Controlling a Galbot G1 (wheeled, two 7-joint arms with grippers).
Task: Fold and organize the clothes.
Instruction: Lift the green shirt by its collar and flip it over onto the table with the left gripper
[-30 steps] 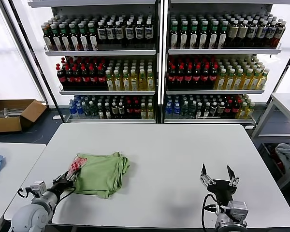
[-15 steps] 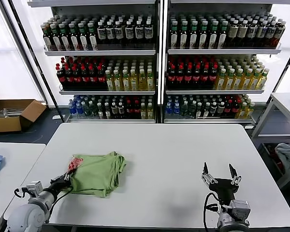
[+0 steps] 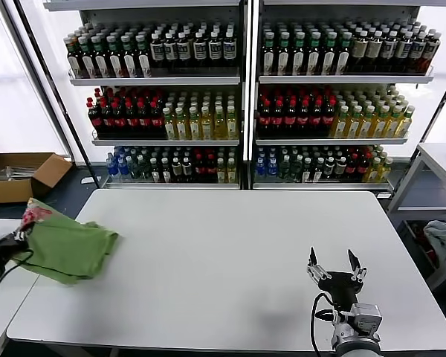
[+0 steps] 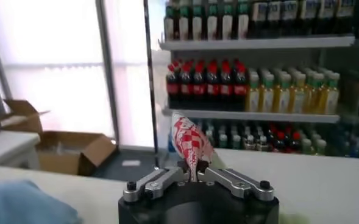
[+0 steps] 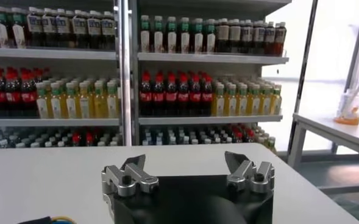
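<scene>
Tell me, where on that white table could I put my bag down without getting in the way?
Most of the white table is bare: the whole stretch between the green shirt, held by the left gripper at the left edge, and the open right gripper near the front right. Only that left edge is crowded.

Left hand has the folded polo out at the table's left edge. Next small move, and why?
Probably carry it back to the right, onto the main table. The left hand is shut on the folded green polo shirt, which hangs partly past the main table's left edge, over the gap between the tables. The right hand sits open near the front right, idle.
</scene>
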